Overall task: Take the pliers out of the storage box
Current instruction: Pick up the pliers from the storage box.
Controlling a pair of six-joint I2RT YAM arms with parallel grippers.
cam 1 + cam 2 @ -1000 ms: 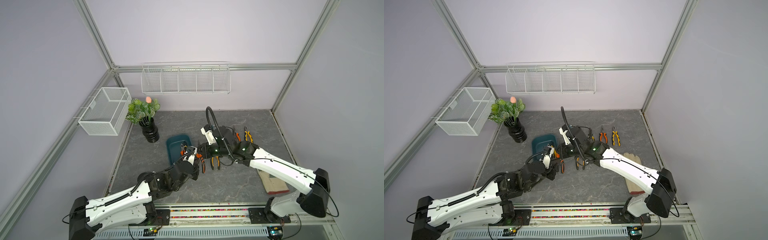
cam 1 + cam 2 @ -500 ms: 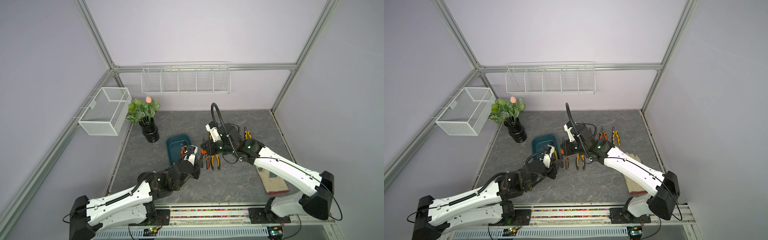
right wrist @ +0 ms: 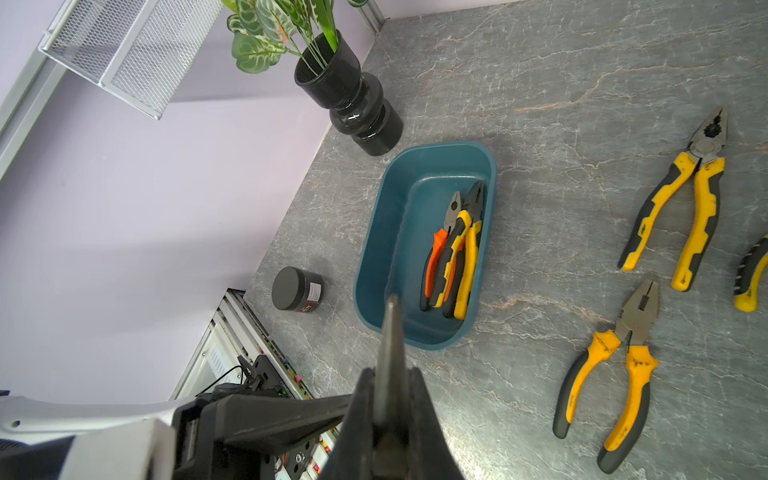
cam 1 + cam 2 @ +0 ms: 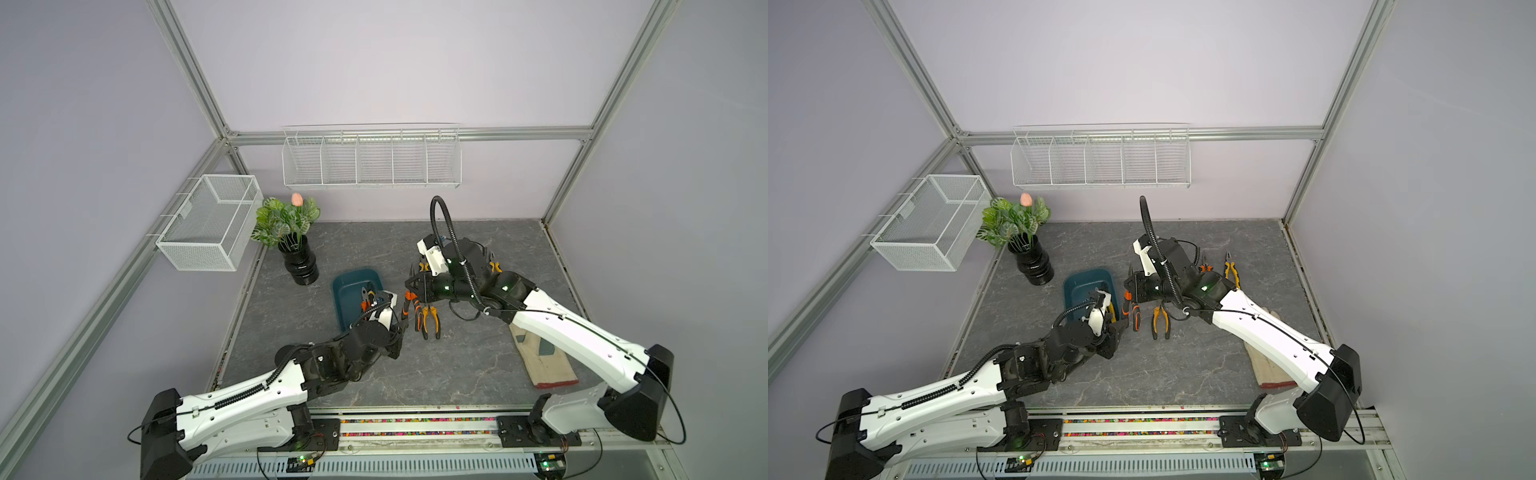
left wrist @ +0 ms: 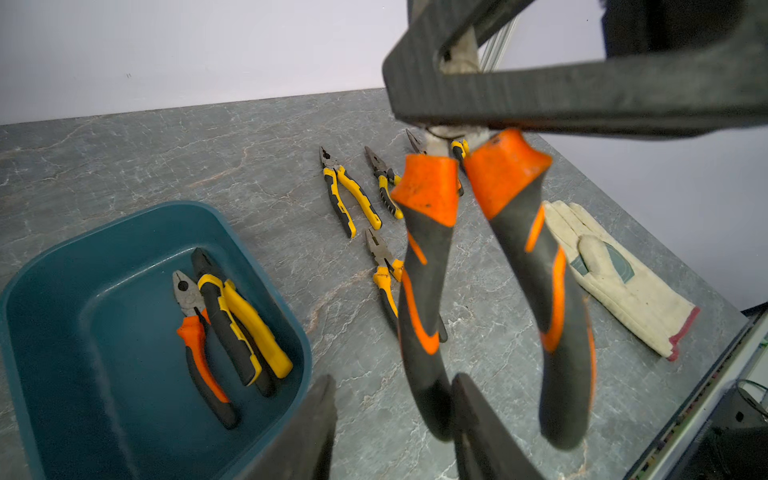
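My right gripper clamps orange-black pliers by the nose, just beside the storage box; my left gripper is open near their handles. At least two yellow and orange pliers lie inside the box, and several more pliers lie out on the surface.

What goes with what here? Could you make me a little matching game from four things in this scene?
Things:
1. long-nosed orange pliers
2. glove
3. box
4. vase

Descriptions:
A. holds a leafy plant
B. lies flat on the table
C. hangs in the air, clamped in the right gripper
D. has two pliers inside

Pairs: 1-C, 2-B, 3-D, 4-A
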